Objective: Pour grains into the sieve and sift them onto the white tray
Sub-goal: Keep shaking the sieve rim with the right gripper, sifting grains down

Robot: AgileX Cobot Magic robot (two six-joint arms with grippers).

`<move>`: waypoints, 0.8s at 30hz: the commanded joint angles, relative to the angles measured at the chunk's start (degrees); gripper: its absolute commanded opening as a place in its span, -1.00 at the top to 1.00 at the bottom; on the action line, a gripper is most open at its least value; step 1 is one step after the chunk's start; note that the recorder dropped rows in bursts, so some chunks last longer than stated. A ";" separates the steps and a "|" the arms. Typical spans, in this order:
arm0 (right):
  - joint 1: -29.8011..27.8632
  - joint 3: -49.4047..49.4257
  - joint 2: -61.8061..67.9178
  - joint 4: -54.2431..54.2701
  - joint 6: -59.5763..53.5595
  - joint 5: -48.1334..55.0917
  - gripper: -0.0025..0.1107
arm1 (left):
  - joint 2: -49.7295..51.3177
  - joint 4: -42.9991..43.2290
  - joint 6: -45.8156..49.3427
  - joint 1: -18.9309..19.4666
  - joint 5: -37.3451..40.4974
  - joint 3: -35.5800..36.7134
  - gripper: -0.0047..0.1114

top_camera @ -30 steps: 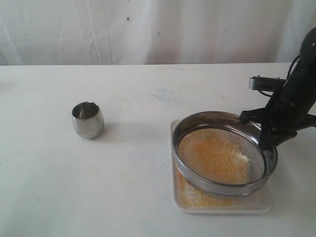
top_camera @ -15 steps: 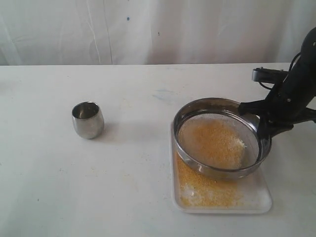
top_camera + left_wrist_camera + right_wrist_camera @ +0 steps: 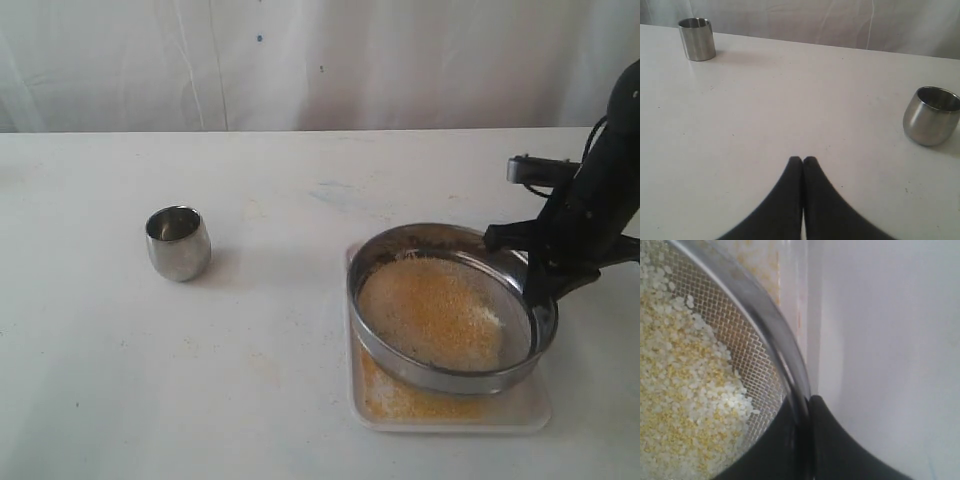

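On the exterior camera the sieve (image 3: 450, 310) covers most of the tray (image 3: 520, 412) under my right jaws; I see only its edges. The right arm (image 3: 600, 210) runs off the frame edge, and I can't make out the jaw tips against the sieve rim. Single grains (image 3: 430, 310) are too small to separate. On the right wrist camera the sieve runs out of frame and the tray beyond the jaws is blurred. The left jaws' bases are cropped.

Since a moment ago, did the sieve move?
Yes. The sieve slid toward the near edge of the tray, which stayed put, so it now hides more of the grains lying there than half a second ago.
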 commanded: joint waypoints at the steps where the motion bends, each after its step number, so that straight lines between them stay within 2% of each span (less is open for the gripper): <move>1: -0.12 -0.51 -1.05 0.46 -2.37 -6.12 0.96 | -0.28 0.34 -0.07 0.04 -0.26 0.09 0.92; 3: -0.13 -0.82 -1.05 0.46 1.42 -7.40 0.96 | -0.28 0.34 -0.07 0.04 -0.26 0.09 0.92; 4: -0.13 -0.66 -1.37 0.46 3.36 -3.08 0.96 | -0.28 0.34 -0.07 0.04 -0.26 0.09 0.92; 6: 0.39 0.81 -2.17 0.37 -0.32 -0.16 0.96 | -0.28 0.34 -0.07 0.04 -0.26 0.09 0.92; 9: 0.12 0.20 -2.12 -0.41 -0.24 -9.41 0.96 | -0.28 0.34 -0.07 0.04 -0.26 0.09 0.92; 10: -0.11 0.12 -2.23 -0.41 2.92 -7.94 0.96 | -0.28 0.34 -0.07 0.04 -0.26 0.09 0.92; 12: 0.30 1.57 -2.57 0.05 1.31 2.26 0.96 | -0.28 0.34 -0.07 0.04 -0.26 0.09 0.92; 14: 0.82 2.68 -2.95 0.05 -1.55 -1.93 0.96 | -0.28 0.34 -0.07 0.04 -0.26 0.09 0.92; 16: 0.82 2.68 -2.95 0.05 1.70 -12.37 0.96 | -0.28 0.34 -0.07 0.04 -0.26 0.09 0.92; 17: 0.82 2.68 -2.95 0.82 5.18 -12.48 0.96 | -0.28 0.34 -0.07 0.04 -0.26 0.09 0.92; 18: 0.82 2.68 -2.95 2.02 4.91 -7.99 0.96 | -0.28 0.34 -0.07 0.04 -0.26 0.09 0.92; 19: 1.03 3.74 -3.05 3.28 2.53 -1.92 0.96 | -0.28 0.34 -0.07 0.04 -0.26 0.09 0.92; 20: 1.37 4.75 -3.18 3.72 -0.14 -0.79 0.96 | -0.28 0.34 -0.07 0.04 -0.26 0.09 0.92; 24: 1.08 6.15 -3.43 3.90 -3.51 -8.38 0.96 | -0.28 0.34 -0.07 0.04 -0.26 0.09 0.92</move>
